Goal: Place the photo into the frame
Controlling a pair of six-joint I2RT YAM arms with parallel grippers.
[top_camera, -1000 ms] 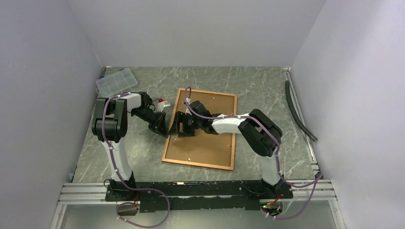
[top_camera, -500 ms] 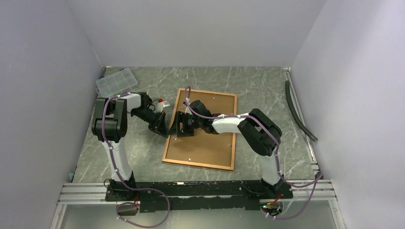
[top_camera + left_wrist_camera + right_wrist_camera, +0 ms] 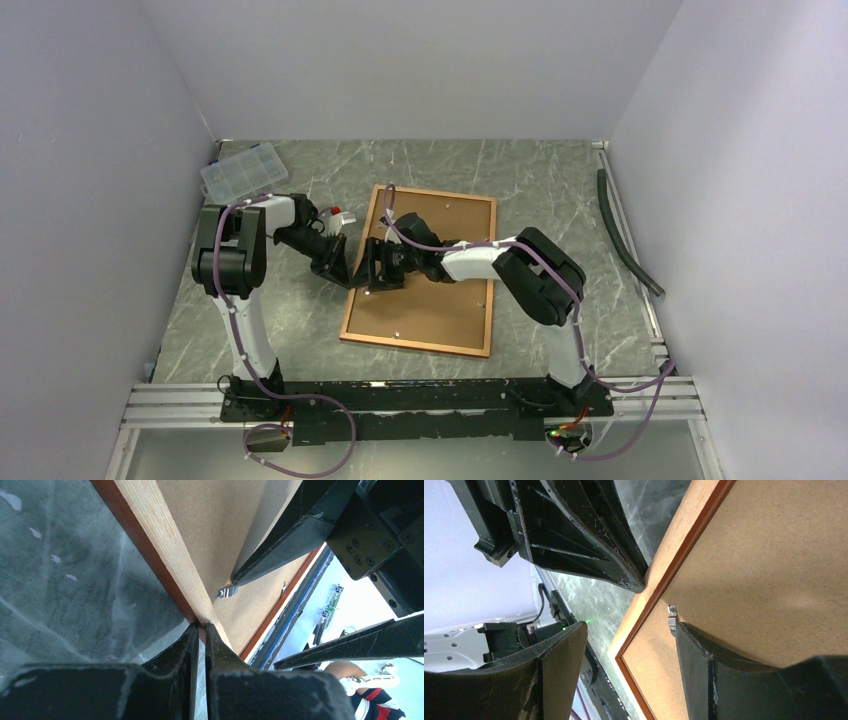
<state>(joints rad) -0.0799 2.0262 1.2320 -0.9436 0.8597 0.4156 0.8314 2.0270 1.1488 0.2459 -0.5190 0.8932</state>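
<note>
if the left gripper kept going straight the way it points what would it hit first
Most likely the large red-orange wooden picture frame: the nearly closed tips of the left gripper sit right at its tan left rail's outer edge, though contact is hard to judge. The plain brown backing board lies beyond.

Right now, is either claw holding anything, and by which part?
Nothing looks gripped. The left claw, shut, only touches the frame edge with its tips; the right claw is open astride that edge, one finger at a clip.
</note>
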